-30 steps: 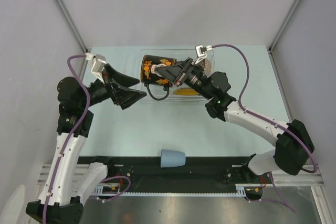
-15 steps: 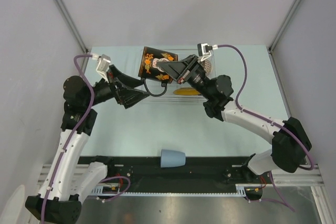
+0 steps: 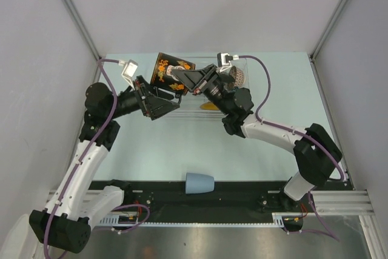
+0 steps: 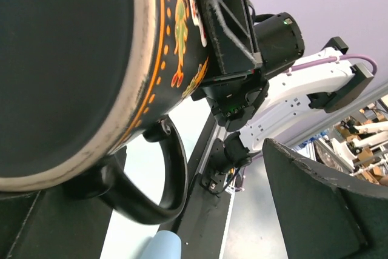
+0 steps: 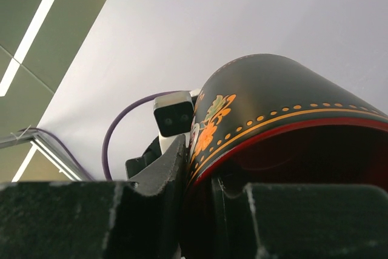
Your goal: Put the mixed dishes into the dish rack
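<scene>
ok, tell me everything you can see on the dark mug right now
The dark mug is glossy black and looks ceramic, with orange, red and green floral decoration, an orange dotted band near the rim and a red inside. Its base, ringed by a worn pale edge, faces the left wrist camera. The black loop handle looks intact. It hangs tilted above the dish rack. The right gripper pinches its rim, one finger inside, one outside. The open left gripper sits by the handle; contact unclear.
</scene>
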`<state>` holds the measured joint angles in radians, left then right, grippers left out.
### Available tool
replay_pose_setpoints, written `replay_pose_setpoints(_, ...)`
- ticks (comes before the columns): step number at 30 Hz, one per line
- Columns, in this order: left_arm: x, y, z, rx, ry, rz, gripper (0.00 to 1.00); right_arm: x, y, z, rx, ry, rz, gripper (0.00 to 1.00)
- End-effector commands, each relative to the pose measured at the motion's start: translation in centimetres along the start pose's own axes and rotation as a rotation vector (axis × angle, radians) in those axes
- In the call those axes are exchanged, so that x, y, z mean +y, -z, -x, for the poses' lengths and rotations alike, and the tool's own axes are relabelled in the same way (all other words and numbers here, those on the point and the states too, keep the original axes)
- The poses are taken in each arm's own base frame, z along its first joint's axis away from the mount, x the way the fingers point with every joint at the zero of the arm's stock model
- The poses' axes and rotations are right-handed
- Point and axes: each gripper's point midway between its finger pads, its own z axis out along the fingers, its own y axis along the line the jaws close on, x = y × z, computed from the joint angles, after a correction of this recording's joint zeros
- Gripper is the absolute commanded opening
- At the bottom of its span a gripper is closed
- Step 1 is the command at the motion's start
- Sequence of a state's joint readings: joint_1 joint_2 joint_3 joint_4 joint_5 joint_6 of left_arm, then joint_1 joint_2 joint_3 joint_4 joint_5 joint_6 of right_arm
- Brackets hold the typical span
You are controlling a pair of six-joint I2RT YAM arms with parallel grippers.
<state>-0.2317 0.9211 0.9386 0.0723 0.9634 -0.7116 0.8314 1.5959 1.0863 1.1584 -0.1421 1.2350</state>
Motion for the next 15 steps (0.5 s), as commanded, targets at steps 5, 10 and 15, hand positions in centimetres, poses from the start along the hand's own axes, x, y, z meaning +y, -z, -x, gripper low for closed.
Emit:
replay_pose_setpoints(5, -0.3, -0.5, 0.3, -0.023, -0.016, -0.020, 1.00, 10.0, -1.2, 0.7, -0.080, -0.023, 0.366, 0.00)
replay_pose_setpoints(10, -0.1, -0.7, 0.4, -0.028, -0.017, -0.016, 1.00, 10.0, -1.6, 0.3, -0.088, -0.054, 0.386, 0.00)
replay_pose_setpoints(15, -0.2, -0.7, 0.8, -0.037, -0.014, -0.019, 0.95, 9.6, -1.8, -0.6, -0.086, -0.077, 0.396, 0.00)
